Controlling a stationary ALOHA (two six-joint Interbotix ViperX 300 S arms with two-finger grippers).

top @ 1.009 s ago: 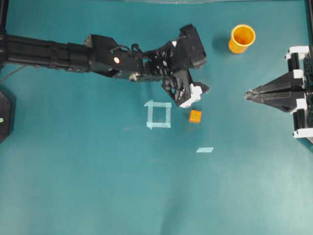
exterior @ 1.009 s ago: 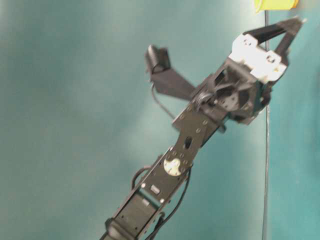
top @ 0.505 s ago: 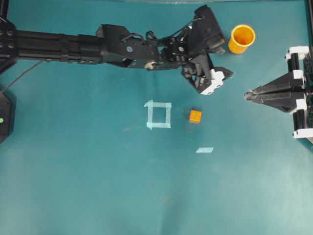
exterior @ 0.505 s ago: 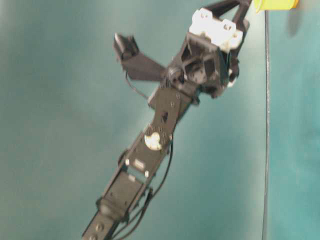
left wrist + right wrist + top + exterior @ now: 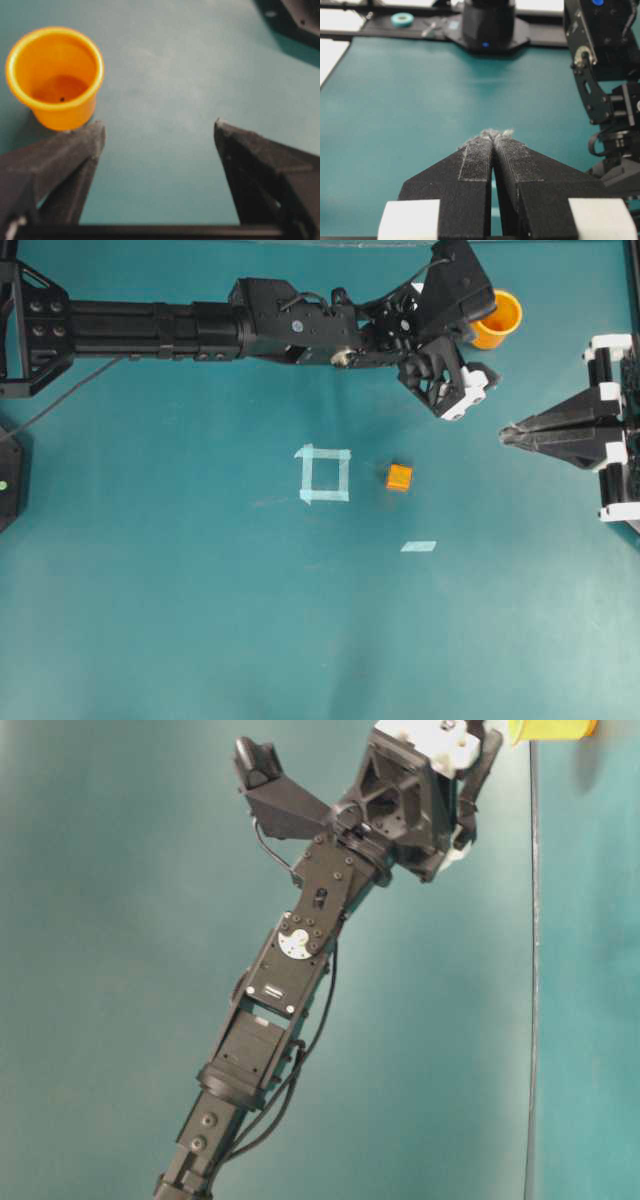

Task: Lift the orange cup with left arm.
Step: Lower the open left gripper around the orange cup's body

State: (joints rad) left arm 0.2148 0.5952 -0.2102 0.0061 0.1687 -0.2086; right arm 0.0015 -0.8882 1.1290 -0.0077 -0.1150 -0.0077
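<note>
The orange cup (image 5: 503, 318) stands upright at the far right of the teal table, its left side hidden under my left arm's wrist. My left gripper (image 5: 458, 388) hangs just in front and left of it, open and empty. In the left wrist view the cup (image 5: 54, 75) sits up and left, just beyond the left finger (image 5: 60, 155) and outside the gap; the right finger (image 5: 260, 165) stands far apart from the left one. The table-level view has the cup's base (image 5: 548, 730) at its top edge. My right gripper (image 5: 508, 435) rests shut at the right edge, its pads (image 5: 480, 155) pressed together.
A small orange cube (image 5: 399, 477) lies mid-table beside a pale tape square (image 5: 324, 474). A tape strip (image 5: 419, 546) lies nearer the front. The left arm (image 5: 200, 330) stretches across the back of the table. The right gripper's tip points left, below and right of the cup.
My left arm has swung from near the cube toward the back right, bringing the open gripper up beside the cup. The right arm has not moved.
</note>
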